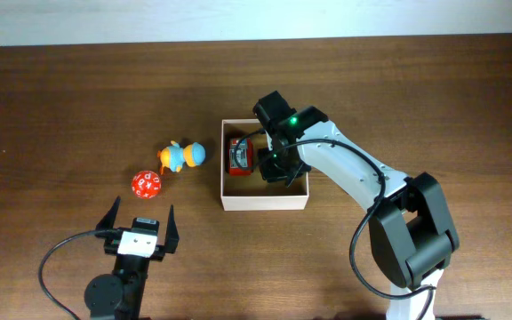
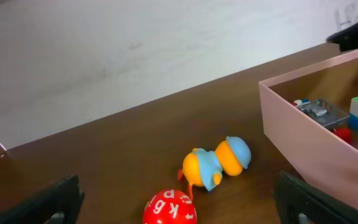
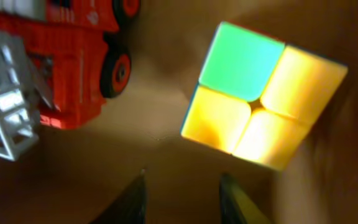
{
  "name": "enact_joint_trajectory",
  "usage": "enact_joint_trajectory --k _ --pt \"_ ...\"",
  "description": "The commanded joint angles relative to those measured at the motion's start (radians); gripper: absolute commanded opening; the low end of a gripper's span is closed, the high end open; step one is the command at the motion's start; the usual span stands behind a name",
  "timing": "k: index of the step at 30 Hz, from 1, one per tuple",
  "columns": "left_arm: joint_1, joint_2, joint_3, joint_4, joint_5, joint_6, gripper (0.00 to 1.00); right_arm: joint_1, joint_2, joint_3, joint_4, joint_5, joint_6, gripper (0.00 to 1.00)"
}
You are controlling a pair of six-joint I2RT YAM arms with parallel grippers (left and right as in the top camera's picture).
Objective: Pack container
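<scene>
Right gripper [image 3: 183, 186], jaws narrowly apart and empty, hangs inside the container [image 1: 265, 203]; puzzle cube [image 3: 263, 93] at its one o'clock. Left gripper [image 1: 142, 213] spread wide.

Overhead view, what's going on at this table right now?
The right gripper is down inside the container, jaws slightly apart and empty, just short of a colour cube that lies on the floor beside a red toy truck. The left gripper hangs wide open at the near edge. A blue-and-orange duck and a red ball with white markings sit on the table, outside the container.
</scene>
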Motion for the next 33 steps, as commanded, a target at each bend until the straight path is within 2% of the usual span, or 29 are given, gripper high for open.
enact_joint_trajectory --k 1,10,22,33 --pt "-0.005 -0.007 -0.006 -0.002 -0.004 0.012 0.99 -0.004 0.000 -0.011 0.021 0.031 0.008 0.33" --pt "-0.005 -0.007 -0.006 -0.002 -0.004 0.012 0.99 -0.004 0.068 -0.011 0.024 0.029 0.008 0.33" --pt "-0.005 -0.007 -0.006 -0.002 -0.004 0.012 0.99 -0.009 0.069 -0.010 0.078 0.112 -0.023 0.33" --pt "-0.005 -0.007 -0.006 -0.002 -0.004 0.012 0.99 -0.037 0.069 -0.010 0.084 0.106 -0.047 0.33"
